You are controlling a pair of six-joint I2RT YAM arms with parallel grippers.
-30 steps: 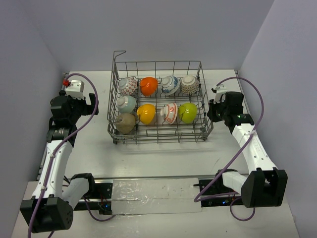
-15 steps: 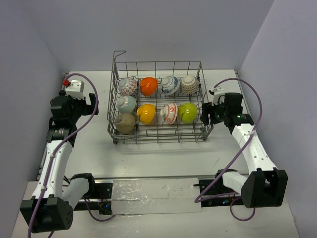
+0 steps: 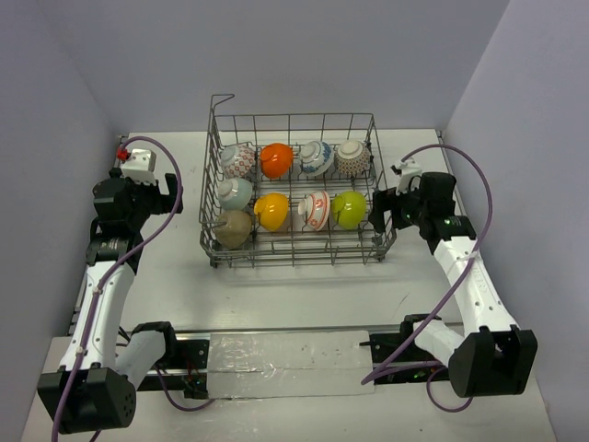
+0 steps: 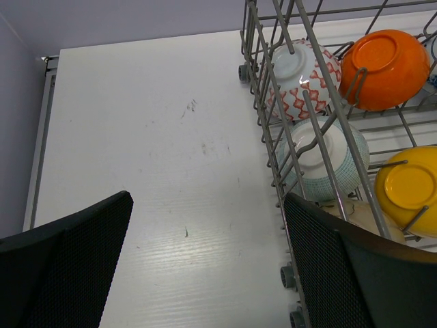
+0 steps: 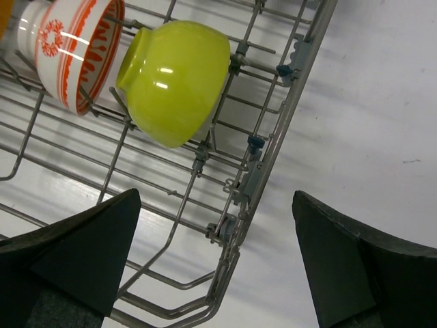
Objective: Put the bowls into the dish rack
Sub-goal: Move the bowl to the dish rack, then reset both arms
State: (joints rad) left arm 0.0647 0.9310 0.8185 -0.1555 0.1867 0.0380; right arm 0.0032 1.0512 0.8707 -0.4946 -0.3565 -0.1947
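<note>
Nine bowls [image 3: 276, 159] stand inside the dish rack [image 3: 293, 117]. At its right wall the right fingers [image 5: 75, 253] hang released, empty; left of it the left fingers [image 4: 68, 266] too. Loading looks finished; next, probably, arms retreat.

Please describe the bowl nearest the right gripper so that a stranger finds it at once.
Look in the large grey wire dish rack. At the right end of its nearer row, by the right wall, lies the lime green bowl. It alone is plain green; its neighbour is white with red patterns.
</note>
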